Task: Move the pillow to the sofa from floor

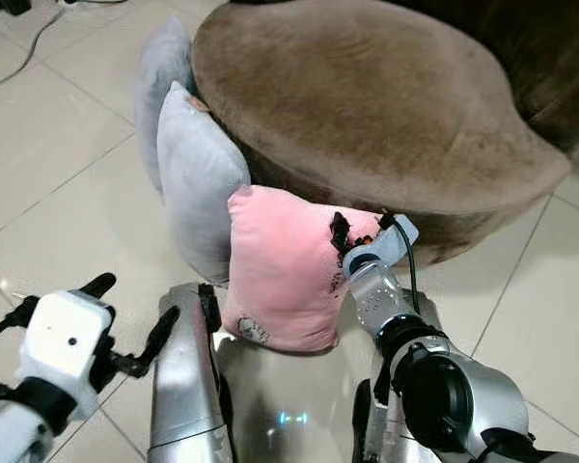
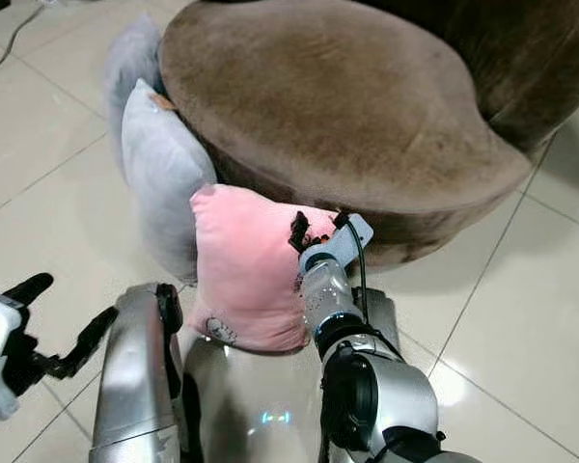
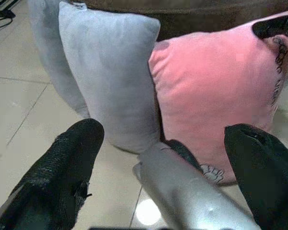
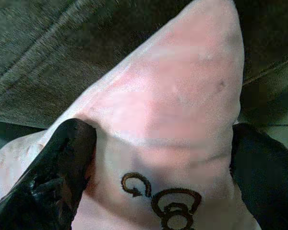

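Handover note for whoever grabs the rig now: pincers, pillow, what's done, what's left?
Right pincer: at the upper right corner of the pink pillow, a finger on each side of the corner in the right wrist view; it is still open, not yet pinching.
Left pincer: open, low on the robot's left, pointing toward the pillows, holding nothing.
Pink pillow: upright on the tile floor, leaning on the brown sofa, beside two grey pillows.
Done: reach.
Left: grip the corner, lift the pillow, place it on the sofa seat, release.
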